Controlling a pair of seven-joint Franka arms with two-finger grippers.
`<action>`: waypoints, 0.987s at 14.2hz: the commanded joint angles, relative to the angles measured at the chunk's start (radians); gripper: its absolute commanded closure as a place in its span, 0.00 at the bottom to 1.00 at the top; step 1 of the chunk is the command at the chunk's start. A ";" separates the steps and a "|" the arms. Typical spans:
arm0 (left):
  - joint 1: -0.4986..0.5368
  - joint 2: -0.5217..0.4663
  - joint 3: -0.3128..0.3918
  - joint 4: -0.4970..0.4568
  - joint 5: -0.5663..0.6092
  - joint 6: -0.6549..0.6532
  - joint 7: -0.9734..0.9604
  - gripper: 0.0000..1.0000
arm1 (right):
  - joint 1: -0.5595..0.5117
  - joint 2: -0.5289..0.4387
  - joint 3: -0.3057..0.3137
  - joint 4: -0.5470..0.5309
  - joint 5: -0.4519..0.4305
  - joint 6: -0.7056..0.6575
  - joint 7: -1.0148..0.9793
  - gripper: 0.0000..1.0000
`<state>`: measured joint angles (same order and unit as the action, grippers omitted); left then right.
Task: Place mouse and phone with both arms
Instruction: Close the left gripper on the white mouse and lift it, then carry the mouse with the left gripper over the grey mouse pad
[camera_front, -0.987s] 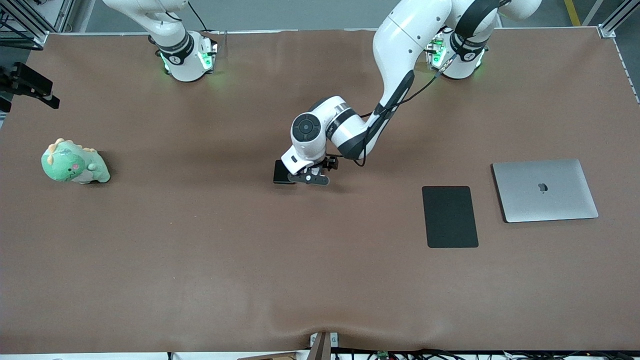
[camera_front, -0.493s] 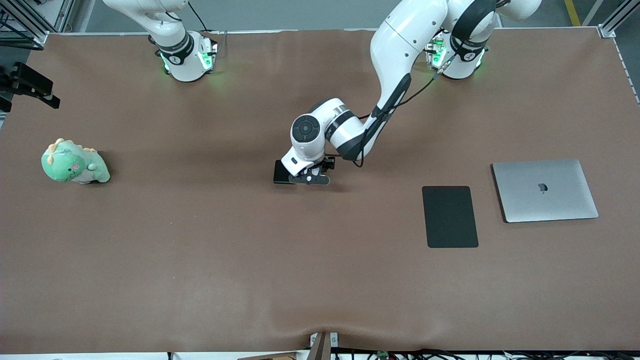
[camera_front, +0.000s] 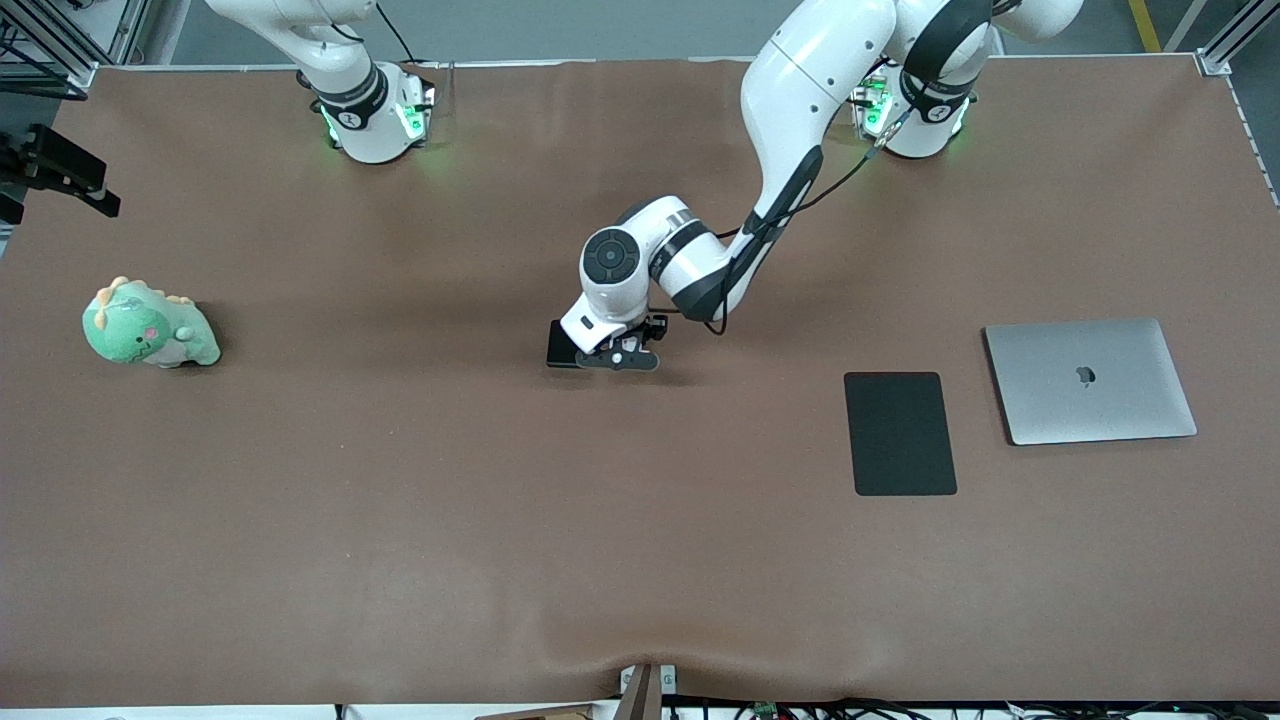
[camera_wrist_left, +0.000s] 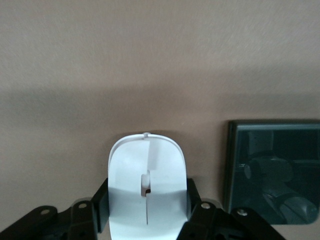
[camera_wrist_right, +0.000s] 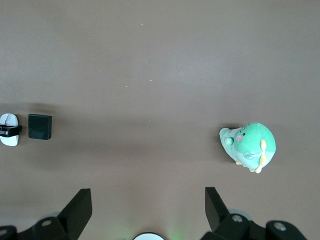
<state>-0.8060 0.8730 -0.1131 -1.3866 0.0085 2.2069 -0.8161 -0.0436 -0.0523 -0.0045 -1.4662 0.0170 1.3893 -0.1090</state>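
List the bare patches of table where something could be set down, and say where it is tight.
Widest free patch: the strip nearer the front camera than the black mat and plush toy. Also bare: between the plush toy and the phone. Tight: mid-table, where the left gripper grips the mouse beside the phone. The right gripper waits open, high over the plush toy's end.

Around the small glossy black phone (camera_front: 562, 344) mid-table, bare brown tabletop (camera_front: 400, 520) lies open nearer the front camera and toward the right arm's end. The left gripper (camera_front: 612, 357), closed around the white oval mouse (camera_wrist_left: 147, 187), crowds the phone's edge toward the left arm's end.

The right gripper (camera_wrist_right: 145, 210) waits spread wide above bare tabletop. The green plush dinosaur (camera_front: 148, 326), flat black mat (camera_front: 899, 433) and silver laptop (camera_front: 1089, 380) stand well apart from the phone.
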 joint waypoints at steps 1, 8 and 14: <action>0.005 -0.060 0.013 0.000 -0.016 -0.065 -0.018 1.00 | 0.001 -0.006 0.003 -0.006 -0.008 -0.004 -0.011 0.00; 0.134 -0.244 0.019 -0.003 -0.012 -0.197 -0.037 1.00 | 0.002 -0.006 0.003 -0.006 -0.006 -0.001 -0.009 0.00; 0.318 -0.348 0.018 -0.009 -0.002 -0.326 -0.018 1.00 | 0.001 -0.006 0.003 -0.006 -0.003 -0.003 -0.008 0.00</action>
<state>-0.5363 0.5614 -0.0892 -1.3642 0.0085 1.9185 -0.8285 -0.0429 -0.0522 -0.0027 -1.4663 0.0170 1.3893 -0.1093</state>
